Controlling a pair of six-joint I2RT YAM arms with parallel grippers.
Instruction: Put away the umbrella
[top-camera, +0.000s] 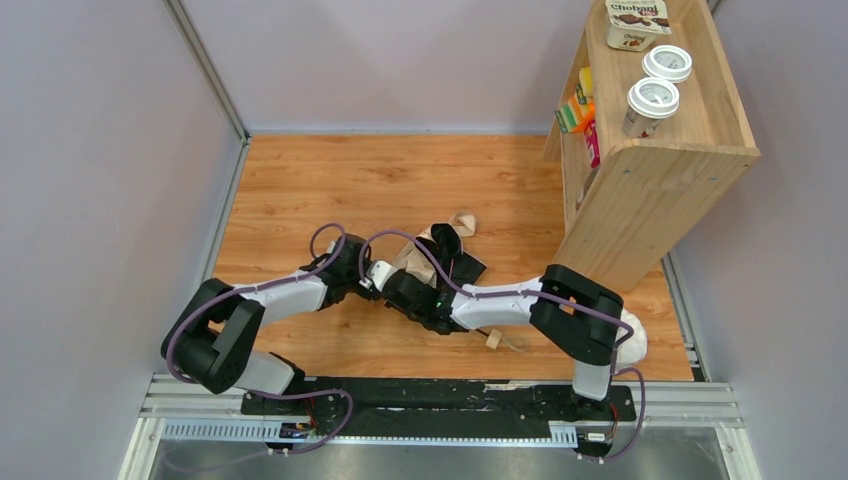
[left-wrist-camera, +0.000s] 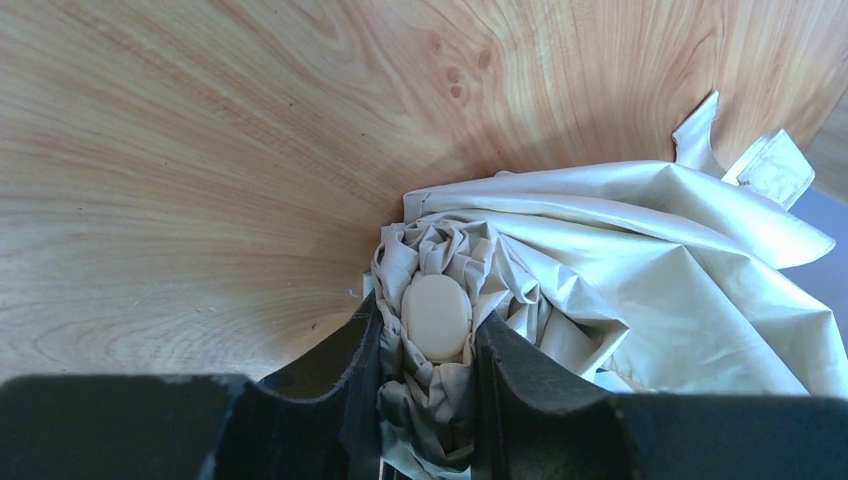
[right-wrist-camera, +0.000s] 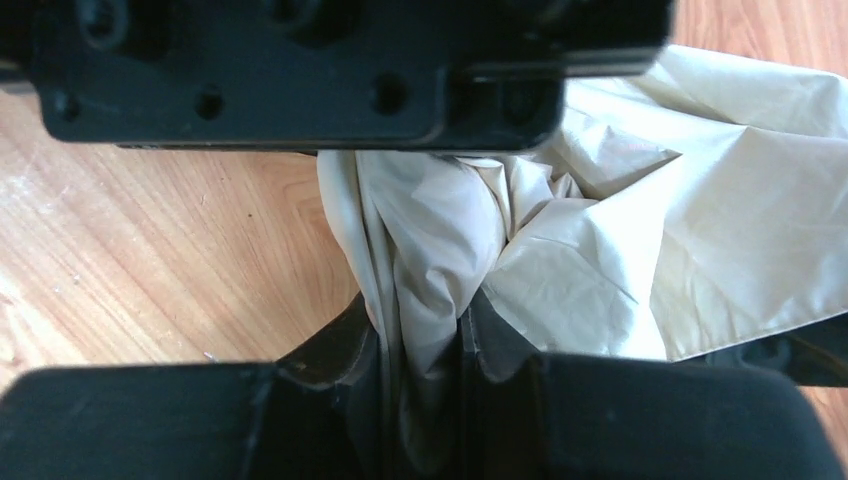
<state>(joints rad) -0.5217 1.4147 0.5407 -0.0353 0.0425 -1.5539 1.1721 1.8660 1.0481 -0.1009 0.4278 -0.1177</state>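
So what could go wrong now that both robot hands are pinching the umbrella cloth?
1. The right jaws pinch only a loose fold of the umbrella cloth, so it may slip out or tear when pulled.
2. The left jaws squeeze bunched cloth around the pale cap; a tug from the other side could pop it free.
3. The wooden knob handle lies close by the right arm, which might knock it.

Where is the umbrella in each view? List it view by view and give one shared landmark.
Top external: umbrella in the middle of the picture, partly hidden.
Left wrist: umbrella at lower centre, spreading to the right edge.
Right wrist: umbrella across centre and right half.
Shared landmark: the wooden tabletop, beneath it in all three.
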